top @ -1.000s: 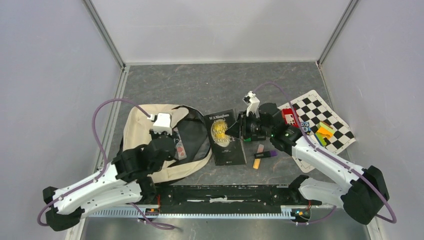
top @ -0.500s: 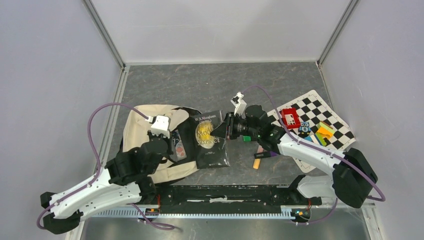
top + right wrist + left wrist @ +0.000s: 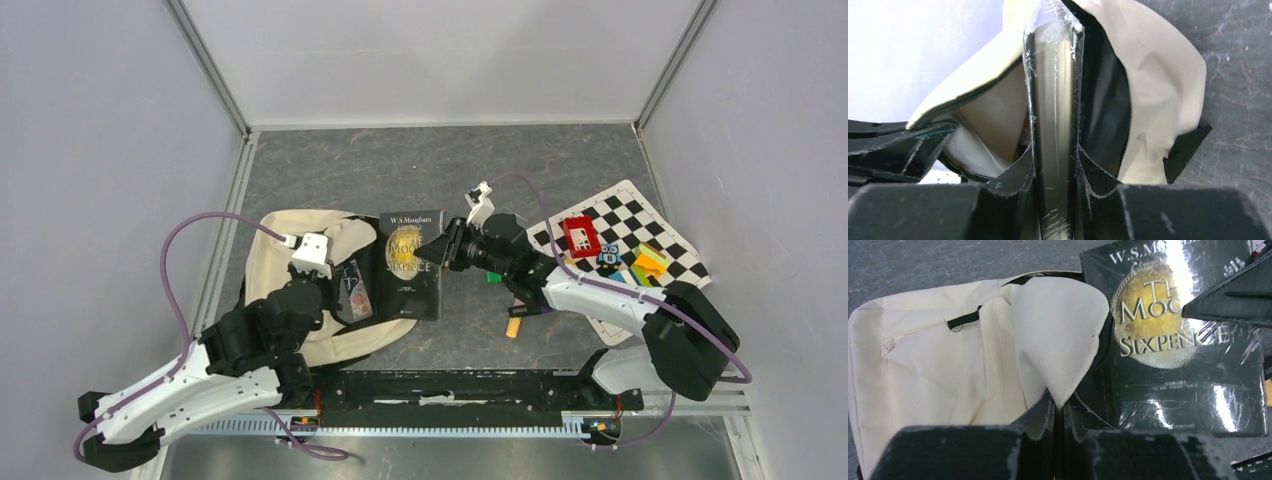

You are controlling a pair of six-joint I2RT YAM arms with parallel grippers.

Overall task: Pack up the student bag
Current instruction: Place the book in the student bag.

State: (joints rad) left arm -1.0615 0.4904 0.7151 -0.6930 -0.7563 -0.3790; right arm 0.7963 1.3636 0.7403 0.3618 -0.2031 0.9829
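Note:
The student bag [image 3: 268,262] is a cream fabric backpack lying at the left of the table, its dark-lined mouth facing right. My left gripper [image 3: 1060,407] is shut on a cream flap of the bag [image 3: 1055,340] and holds the mouth apart. My right gripper [image 3: 447,246] is shut on the right edge of a black shrink-wrapped book [image 3: 410,268]. The book's left edge sits at the bag's mouth. In the right wrist view the book's page edge [image 3: 1053,90] stands between my fingers [image 3: 1013,172], and the bag's opening [image 3: 1158,85] lies just beyond it.
A checkered mat [image 3: 640,215] at the right carries a red box [image 3: 580,235], a small owl figure [image 3: 608,256] and coloured blocks [image 3: 648,264]. An orange marker [image 3: 514,326] and a purple one [image 3: 532,309] lie near the right arm. A small printed item [image 3: 352,290] rests inside the bag.
The right gripper has carried the book leftward from the middle of the table to the bag's mouth. The left gripper kept its hold on the flap and shifted slightly.

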